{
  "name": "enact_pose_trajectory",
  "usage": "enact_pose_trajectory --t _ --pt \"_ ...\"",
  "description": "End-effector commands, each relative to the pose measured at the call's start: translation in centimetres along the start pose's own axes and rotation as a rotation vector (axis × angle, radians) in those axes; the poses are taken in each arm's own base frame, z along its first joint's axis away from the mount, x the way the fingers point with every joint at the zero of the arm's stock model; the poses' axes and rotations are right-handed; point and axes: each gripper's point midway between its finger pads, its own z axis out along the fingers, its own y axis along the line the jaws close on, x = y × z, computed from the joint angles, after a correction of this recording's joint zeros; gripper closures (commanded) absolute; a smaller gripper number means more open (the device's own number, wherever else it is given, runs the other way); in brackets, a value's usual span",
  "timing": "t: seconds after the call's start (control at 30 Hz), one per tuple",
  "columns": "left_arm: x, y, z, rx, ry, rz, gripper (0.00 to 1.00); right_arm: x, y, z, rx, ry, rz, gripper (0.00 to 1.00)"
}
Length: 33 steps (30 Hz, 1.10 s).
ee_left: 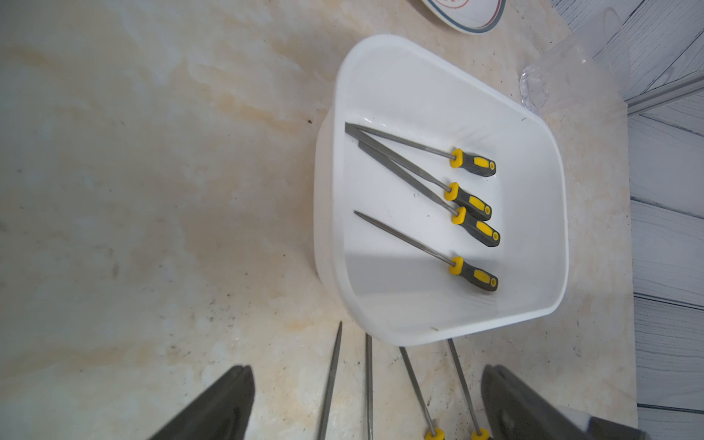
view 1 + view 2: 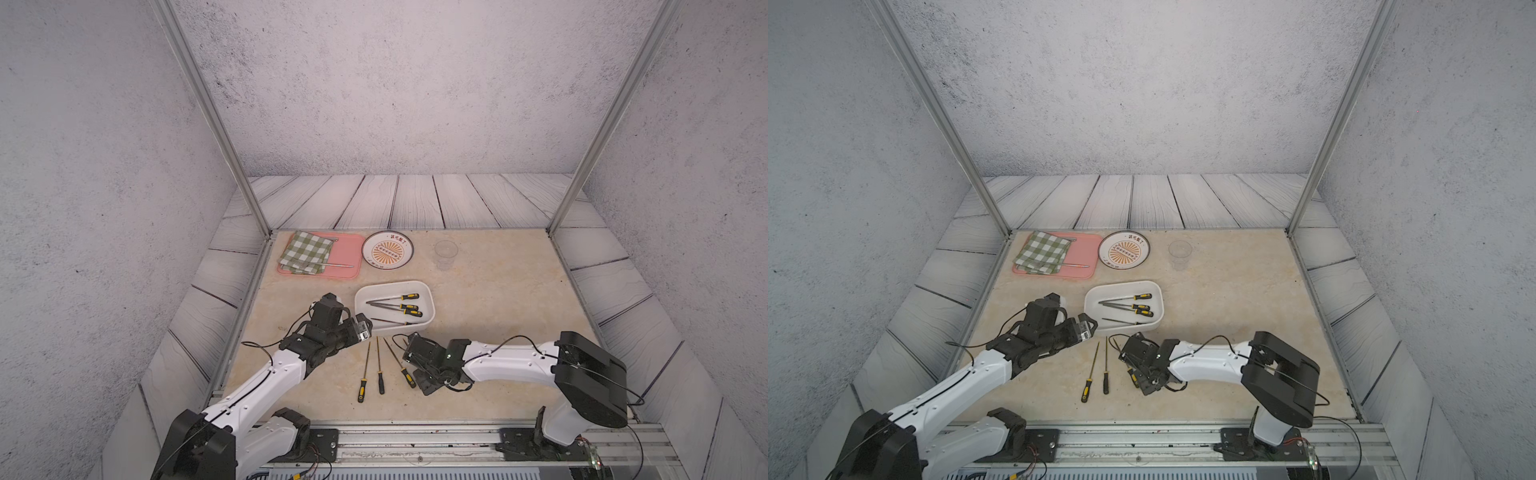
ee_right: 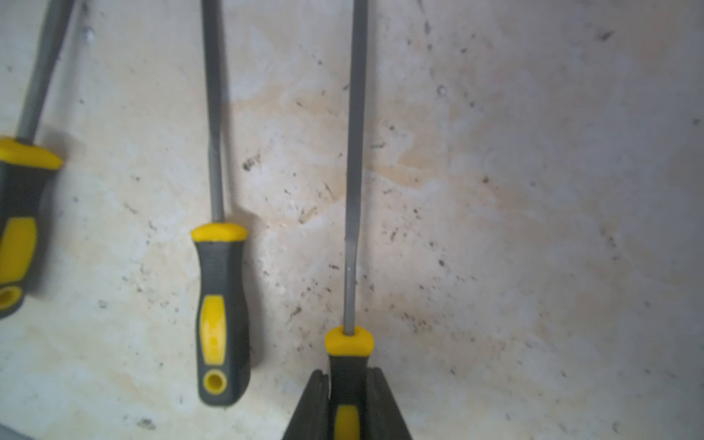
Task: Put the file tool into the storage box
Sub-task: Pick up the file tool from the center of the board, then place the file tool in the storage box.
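In the right wrist view my right gripper (image 3: 348,377) is shut on the black-and-yellow handle of a file tool (image 3: 354,152), whose grey shaft lies along the table. In both top views this gripper (image 2: 417,372) (image 2: 1144,372) is low over the rightmost loose file, hiding most of it. Three more files (image 2: 379,365) lie side by side to its left. The storage box (image 2: 430,299) (image 1: 419,49), a white tub, stands just beyond their tips and holds several files (image 1: 472,198). My left gripper (image 1: 367,371) (image 2: 359,330) is open and holds nothing, above the table by the box's near left corner.
At the back left lies a pink tray (image 2: 349,249) with a green checked cloth and a metal utensil. Beside it are a round plate with an orange sunburst (image 2: 387,250) and a clear cup (image 2: 446,253). Metal frame posts stand at the back corners.
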Motion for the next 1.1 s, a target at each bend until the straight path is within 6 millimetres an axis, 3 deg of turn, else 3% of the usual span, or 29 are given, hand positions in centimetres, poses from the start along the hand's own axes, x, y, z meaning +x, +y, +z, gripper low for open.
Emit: enact_pose_trajectory --t 0.0,0.23,0.4,0.67,1.07 --pt "-0.4 -0.3 -0.6 -0.002 -0.016 0.016 0.02 0.6 -1.2 -1.4 0.035 -0.016 -0.001 0.84" --pt "-0.8 -0.9 -0.8 0.016 -0.024 0.009 0.02 1.1 -1.8 -5.1 -0.007 -0.057 -0.103 0.86" --pt "-0.9 -0.9 -1.0 0.018 -0.032 0.011 0.02 0.1 -1.7 -8.6 -0.054 -0.16 -0.226 0.86" --pt "-0.8 -0.9 -1.0 0.016 -0.028 0.016 0.02 -3.6 -1.1 -11.9 -0.022 -0.319 -0.44 0.85" --pt "-1.0 -0.2 -1.4 -0.006 -0.063 0.03 0.01 -10.4 -0.2 -13.2 -0.058 -0.381 -0.71 0.92"
